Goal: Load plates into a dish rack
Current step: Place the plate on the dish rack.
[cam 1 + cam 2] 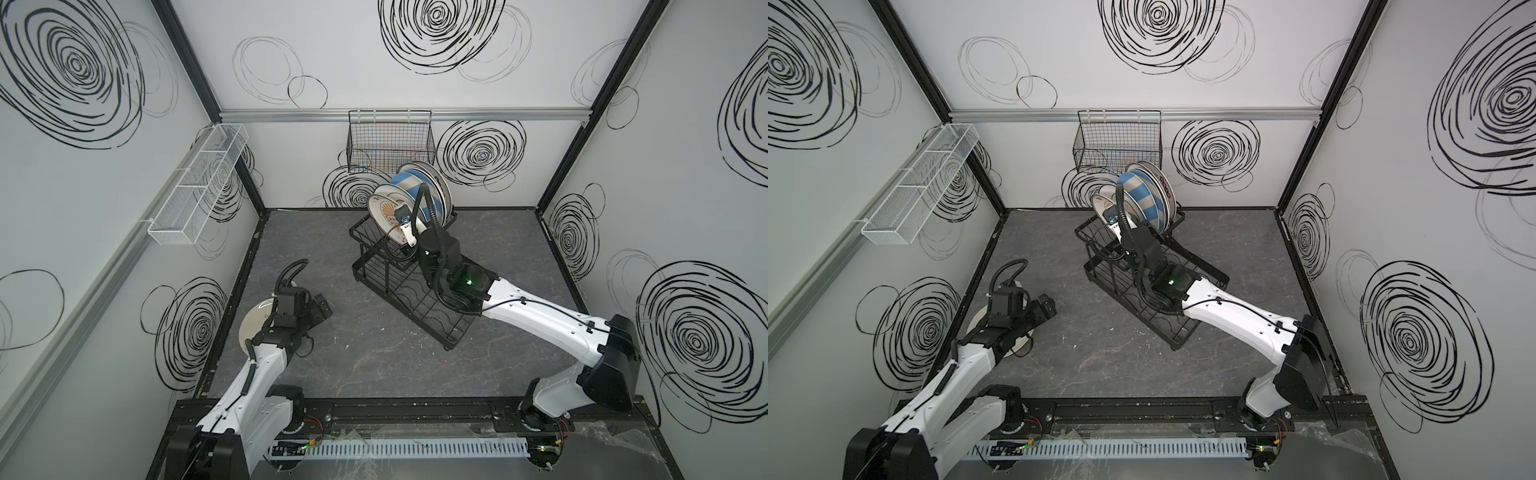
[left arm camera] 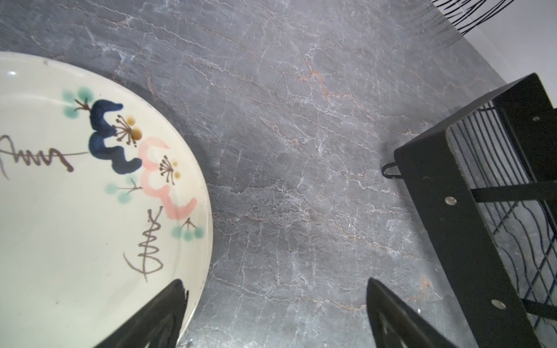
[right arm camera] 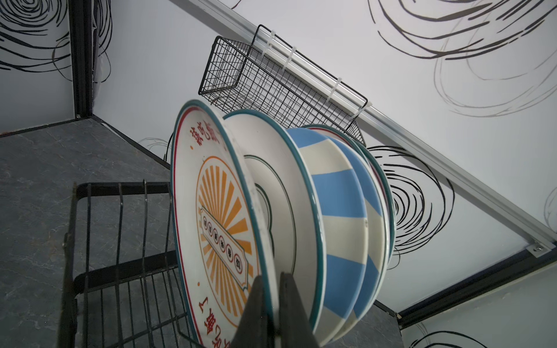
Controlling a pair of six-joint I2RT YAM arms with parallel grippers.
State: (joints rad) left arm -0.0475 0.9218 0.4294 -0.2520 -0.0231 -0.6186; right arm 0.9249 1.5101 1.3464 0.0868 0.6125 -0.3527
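One sunburst plate (image 3: 220, 217) in rack (image 3: 132, 189), pinched by right claw (image 3: 269, 278); left claw (image 2: 275, 281) wide.

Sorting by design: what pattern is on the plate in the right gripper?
Orange sunburst, teal rim on the plate; clearest in the right wrist view.

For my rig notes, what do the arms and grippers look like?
Left arm and right arm: white shells, black joints, thin black cables, a ribbed black hose at each wrist; a green light on the right. Left gripper and right gripper have black tapered fingers.
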